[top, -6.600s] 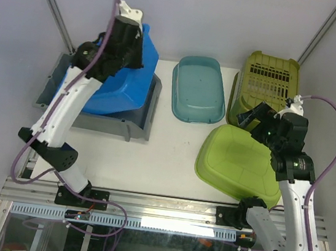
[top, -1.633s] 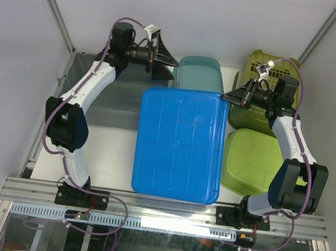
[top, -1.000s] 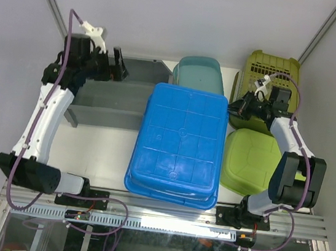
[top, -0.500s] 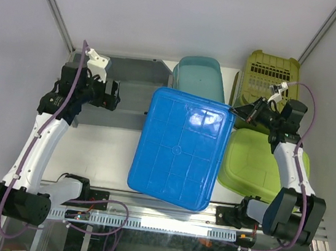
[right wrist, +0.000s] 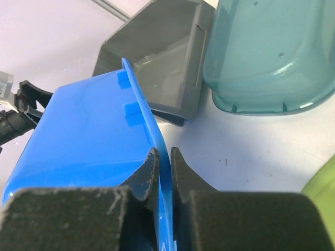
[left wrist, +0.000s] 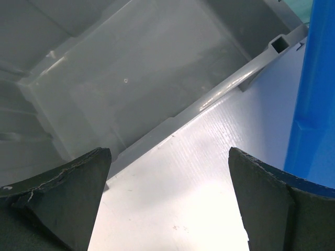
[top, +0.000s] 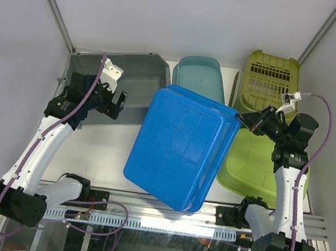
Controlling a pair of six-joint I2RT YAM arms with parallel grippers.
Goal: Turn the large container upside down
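pinching only the rim of the tilted blue container, the right hand is risking a slip onto the green tub while the left hand is hanging spread.

the left arm folds back from its base to an elbow at the near left, then its white forearm slants away to the wrist. the left gripper points right, jaws spread wide and holding nothing; its dark fingers stand far apart. the right arm climbs from a low elbow straight away from the base. the right gripper points left, pinched tight on the rim of the blue container.
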